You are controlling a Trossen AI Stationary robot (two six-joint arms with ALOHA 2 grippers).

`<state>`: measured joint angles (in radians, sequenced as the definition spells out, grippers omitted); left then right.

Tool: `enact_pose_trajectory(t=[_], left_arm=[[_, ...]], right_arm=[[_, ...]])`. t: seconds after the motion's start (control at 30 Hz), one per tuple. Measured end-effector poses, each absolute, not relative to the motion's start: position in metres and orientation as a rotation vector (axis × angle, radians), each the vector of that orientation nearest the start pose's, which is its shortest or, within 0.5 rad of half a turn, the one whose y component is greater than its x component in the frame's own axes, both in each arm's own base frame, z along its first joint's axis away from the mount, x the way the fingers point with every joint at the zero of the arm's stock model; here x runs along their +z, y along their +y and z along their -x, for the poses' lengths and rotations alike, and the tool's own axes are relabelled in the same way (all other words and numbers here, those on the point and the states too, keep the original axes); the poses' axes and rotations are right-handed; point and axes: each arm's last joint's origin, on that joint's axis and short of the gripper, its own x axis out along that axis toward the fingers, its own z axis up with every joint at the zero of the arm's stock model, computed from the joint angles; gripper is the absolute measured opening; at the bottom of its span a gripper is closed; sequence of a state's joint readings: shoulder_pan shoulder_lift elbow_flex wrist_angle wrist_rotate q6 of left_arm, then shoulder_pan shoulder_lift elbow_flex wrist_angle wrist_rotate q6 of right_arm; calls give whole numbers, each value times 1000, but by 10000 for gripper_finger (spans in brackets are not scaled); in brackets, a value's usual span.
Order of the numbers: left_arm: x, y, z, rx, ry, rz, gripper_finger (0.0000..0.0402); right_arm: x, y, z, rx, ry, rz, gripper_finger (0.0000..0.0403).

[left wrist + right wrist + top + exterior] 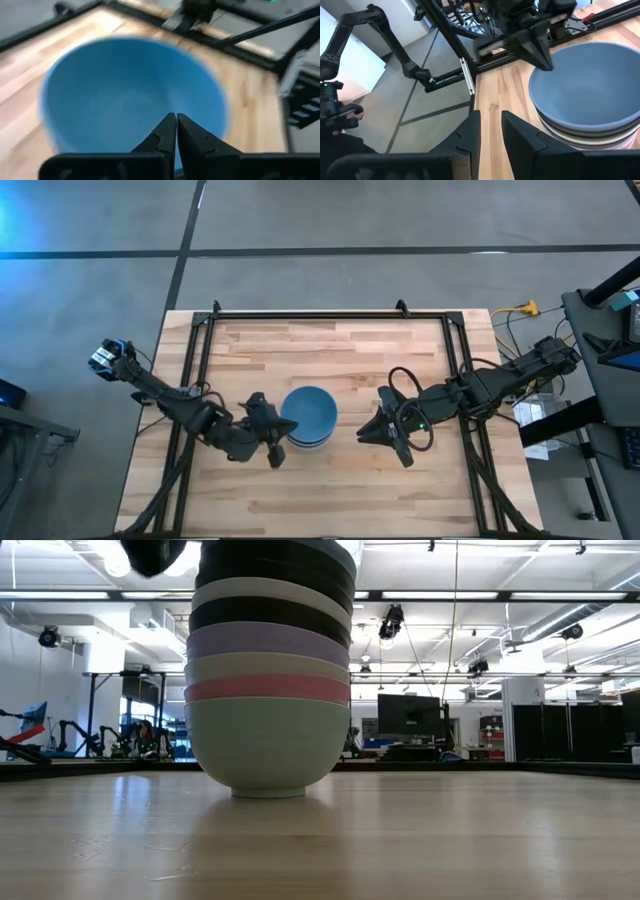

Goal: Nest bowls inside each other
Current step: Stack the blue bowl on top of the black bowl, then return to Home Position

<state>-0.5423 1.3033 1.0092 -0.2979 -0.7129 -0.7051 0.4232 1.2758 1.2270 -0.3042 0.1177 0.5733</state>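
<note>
Nested bowl stack [308, 418] mid-desk [330, 490], blue bowl [309, 411] topmost. Left gripper [277, 446] closed, empty, just left; right gripper [378, 432] slightly parted, right.

Perhaps nine bowls [268, 690] — one stack

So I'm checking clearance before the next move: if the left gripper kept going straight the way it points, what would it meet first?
Probably the blue bowl topping the stack: the left gripper, fingers together, points into it, with the rim just ahead. Depth is unclear.
</note>
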Motion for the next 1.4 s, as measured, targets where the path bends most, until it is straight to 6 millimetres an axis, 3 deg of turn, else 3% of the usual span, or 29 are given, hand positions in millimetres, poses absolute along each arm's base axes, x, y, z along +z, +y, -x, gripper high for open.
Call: enact_pose_trajectory(t=[0.2, 0.63, 0.83, 1.03, 1.23, 1.4], left_arm=[[289, -120, -243, 356, 461, 370, 0], [313, -110, -227, 331, 394, 414, 0], [312, -109, -225, 330, 398, 387, 0], [309, -109, -227, 337, 405, 378, 0], [307, -107, -228, 359, 414, 363, 0], [306, -106, -227, 370, 423, 355, 0]], right_arm=[[370, 113, -258, 197, 417, -459, 73], [367, 114, -264, 206, 324, -409, 73], [331, 108, -273, 240, 98, -523, 73], [285, 85, -272, 108, 89, -662, 73], [275, 72, -279, 51, 93, -673, 73], [261, 71, -301, 15, 145, -671, 73]])
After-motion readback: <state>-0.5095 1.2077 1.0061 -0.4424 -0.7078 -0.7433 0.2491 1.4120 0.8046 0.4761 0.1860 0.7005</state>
